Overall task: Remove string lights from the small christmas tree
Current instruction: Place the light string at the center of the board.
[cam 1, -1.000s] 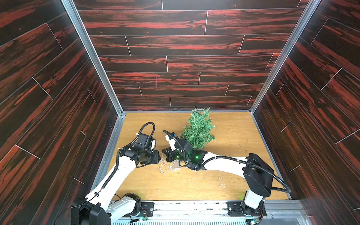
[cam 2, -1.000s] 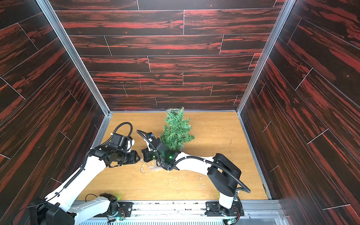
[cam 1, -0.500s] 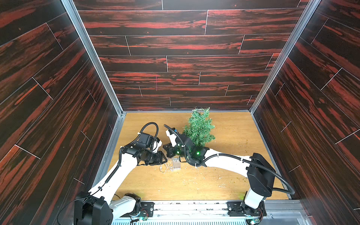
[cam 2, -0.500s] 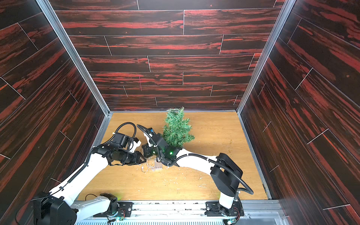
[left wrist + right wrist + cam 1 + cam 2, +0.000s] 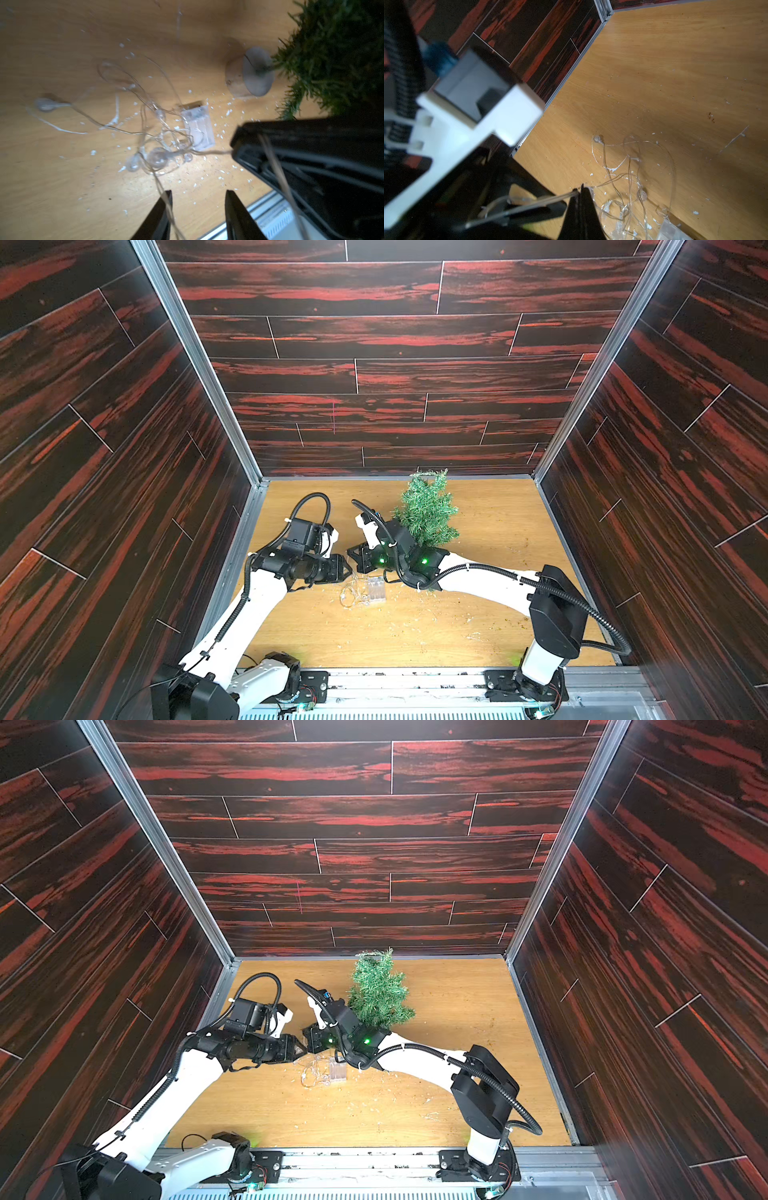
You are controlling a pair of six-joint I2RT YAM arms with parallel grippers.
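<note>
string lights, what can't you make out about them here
Any string lights wire on the small christmas tree: too thin in both top views; the left wrist view blurs and crops the tree.
Battery box: cut by the right wrist view's edge.
Strand beside the left tool: blurred, contact unclear.
Tree base: hidden behind the right arm in both top views.
</note>
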